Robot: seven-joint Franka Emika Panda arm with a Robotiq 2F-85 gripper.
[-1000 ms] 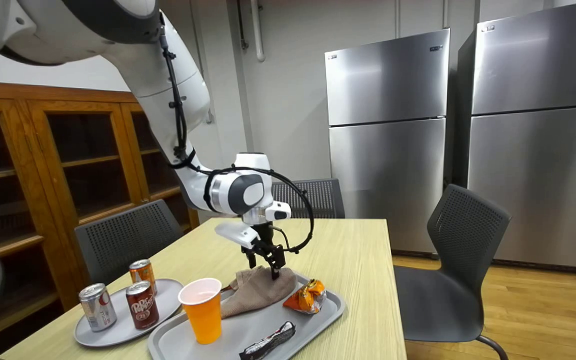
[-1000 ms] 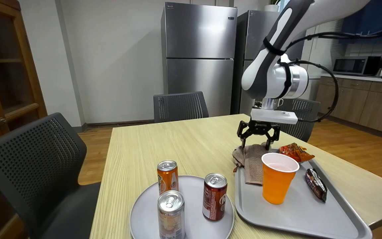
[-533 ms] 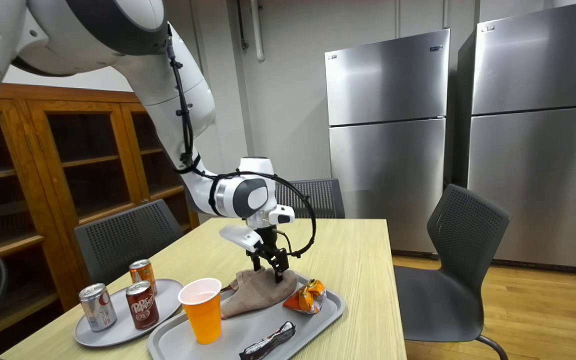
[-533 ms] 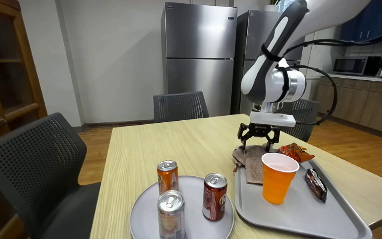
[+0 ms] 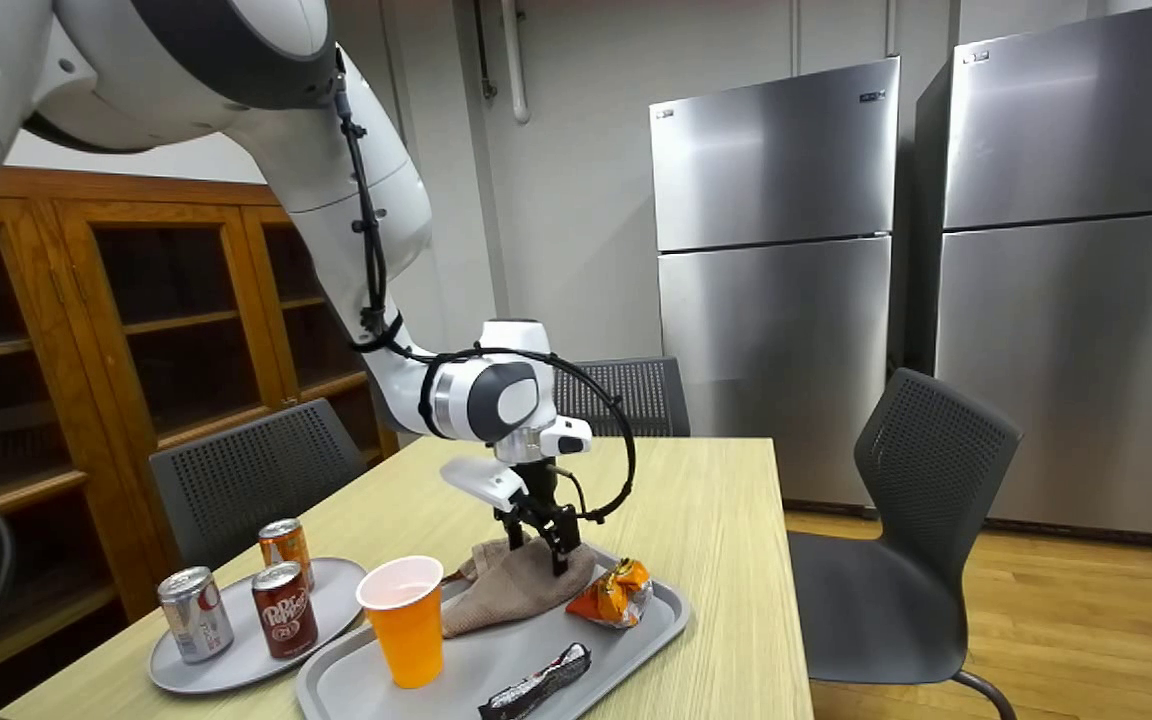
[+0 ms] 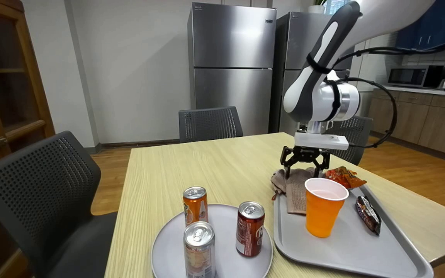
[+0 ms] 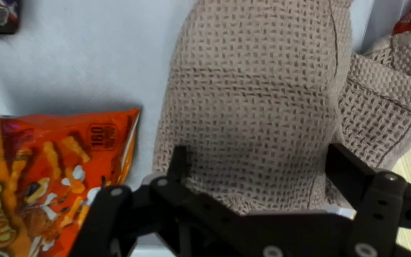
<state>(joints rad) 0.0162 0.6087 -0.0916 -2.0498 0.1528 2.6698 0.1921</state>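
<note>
A: Where is the cloth (image 7: 248, 107) relative to the gripper (image 7: 257, 162)?

B: Directly below it. The jaws stand wide apart, one finger by each side of the brown folds. Whether the tips touch the fabric, I can't tell.

A: What is it lying on?

B: A grey tray (image 6: 346, 247) — near one end, with part of the fabric reaching past the rim. Just beside it lies an orange snack bag (image 7: 66, 171), and farther along the tray a dark wrapped bar (image 6: 368, 216).

A: And around that?

B: The tray rests on a pale wood-grain table (image 6: 191, 170) with dark chairs (image 5: 936, 460) about it. Beyond are two steel refrigerators (image 5: 776, 300) and a wooden cabinet (image 5: 166, 270) with glass doors. In an exterior view, a microwave (image 6: 411, 76) stands on a counter (image 6: 419, 91).

A: Any containers?

B: An orange cup (image 6: 323, 216), white inside, stands upright on the tray near the cloth; its contents I can't make out. Just beside the tray, a round grey plate (image 6: 168, 251) bears three upright cans — an orange can (image 6: 195, 208), a dark red can (image 6: 250, 231) and a silver can (image 6: 199, 255).
</note>
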